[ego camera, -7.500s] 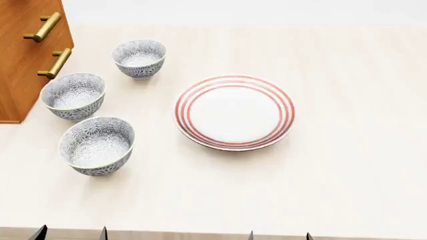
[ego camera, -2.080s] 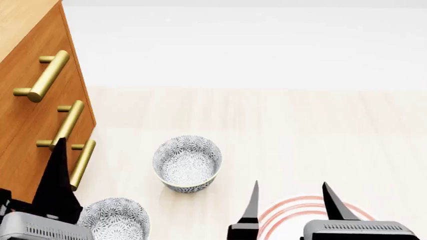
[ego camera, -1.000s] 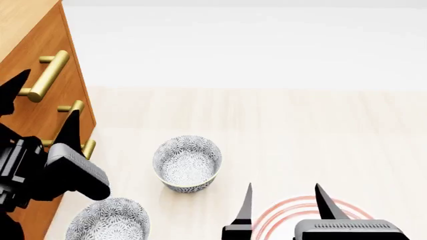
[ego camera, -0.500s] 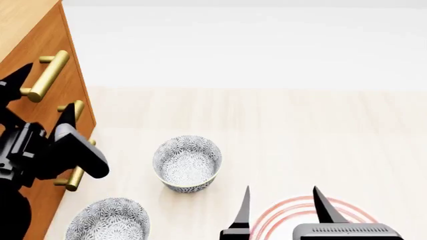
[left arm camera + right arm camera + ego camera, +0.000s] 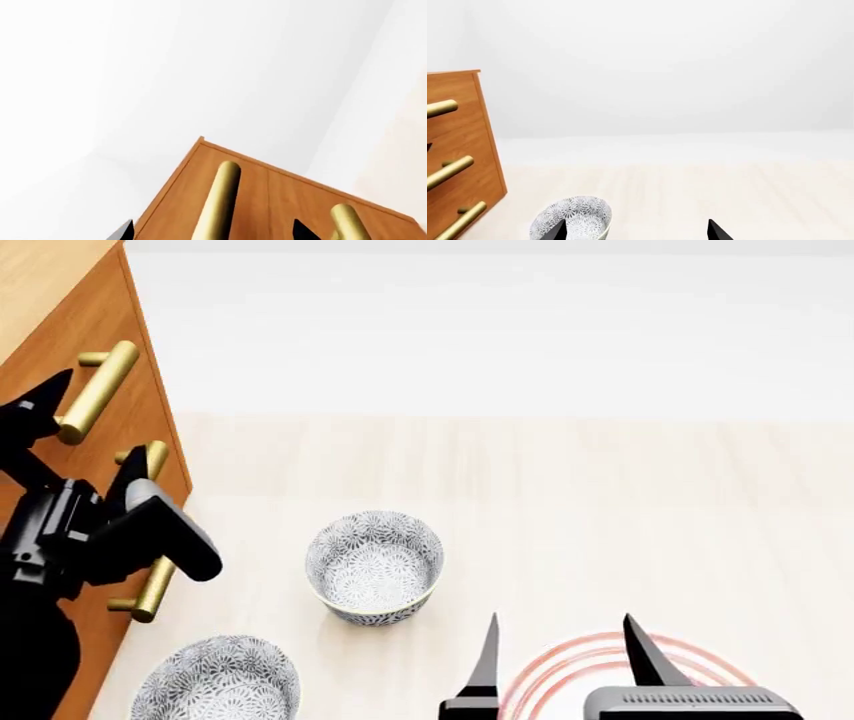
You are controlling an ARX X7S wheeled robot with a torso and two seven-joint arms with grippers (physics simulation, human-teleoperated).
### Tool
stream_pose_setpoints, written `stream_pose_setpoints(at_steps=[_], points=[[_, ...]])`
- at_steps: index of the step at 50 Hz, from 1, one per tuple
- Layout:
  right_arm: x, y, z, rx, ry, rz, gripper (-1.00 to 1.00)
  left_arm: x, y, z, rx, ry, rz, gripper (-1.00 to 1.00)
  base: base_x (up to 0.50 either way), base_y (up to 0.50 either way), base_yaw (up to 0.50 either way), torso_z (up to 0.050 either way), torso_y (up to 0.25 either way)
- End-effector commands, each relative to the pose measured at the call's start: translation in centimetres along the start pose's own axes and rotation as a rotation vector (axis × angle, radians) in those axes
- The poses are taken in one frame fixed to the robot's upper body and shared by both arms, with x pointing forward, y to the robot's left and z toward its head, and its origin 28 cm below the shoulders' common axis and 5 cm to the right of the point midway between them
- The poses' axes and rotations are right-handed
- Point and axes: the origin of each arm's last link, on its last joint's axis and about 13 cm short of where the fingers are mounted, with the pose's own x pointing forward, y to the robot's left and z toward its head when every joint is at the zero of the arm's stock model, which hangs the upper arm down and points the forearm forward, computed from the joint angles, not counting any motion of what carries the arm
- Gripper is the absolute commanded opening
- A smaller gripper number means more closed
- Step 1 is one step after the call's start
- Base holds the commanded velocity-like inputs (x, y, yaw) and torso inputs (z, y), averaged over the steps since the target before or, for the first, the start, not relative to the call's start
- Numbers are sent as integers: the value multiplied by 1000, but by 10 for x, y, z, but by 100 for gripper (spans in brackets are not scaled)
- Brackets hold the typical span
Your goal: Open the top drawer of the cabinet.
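Note:
The cabinet [image 5: 40,280] stands at the left of the head view, its three drawer fronts flush. The top drawer [image 5: 114,315] carries a brass bar handle [image 5: 100,385]. My left gripper [image 5: 94,428] is open and straddles the lower end of that handle, one fingertip on each side, not closed on it. In the left wrist view the handle [image 5: 223,195] runs between the two open fingertips of the left gripper [image 5: 212,231]. My right gripper [image 5: 561,635] hangs open over the table, holding nothing; it also shows in its own wrist view [image 5: 637,229].
Two patterned bowls [image 5: 374,565] [image 5: 220,680] sit on the pale table near the cabinet's foot. A red-ringed plate [image 5: 607,665] lies under the right gripper. The second drawer's handle [image 5: 150,462] and the third one [image 5: 154,585] lie just below the left gripper.
My left gripper has risen from beside the lower handles and edged toward the top handle, which now lies between its fingers. The right gripper has hardly moved.

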Motion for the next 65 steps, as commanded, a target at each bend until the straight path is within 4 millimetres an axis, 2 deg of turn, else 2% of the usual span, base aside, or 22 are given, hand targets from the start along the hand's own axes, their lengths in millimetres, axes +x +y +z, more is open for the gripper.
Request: stream_pose_setpoints(at_steps=[1,28,45,65], points=[[1,-1,-1,3,2,-3,100,2,-8,-12,17,50,-16,-100,0,0,0,0,0],[1,-1,-5,10,9,-5,100,-2,1,-6,39,34,-5,-100,-1,0,0,0,0],[0,-3,-5,15,9,-8,100,-4,23,24,35,-39,39,-100,-5,0,3,0,0],[-4,-6,-6,24,4,-11,100,-6,17,49,33,-95,6,-100,-7,0,5,0,4]])
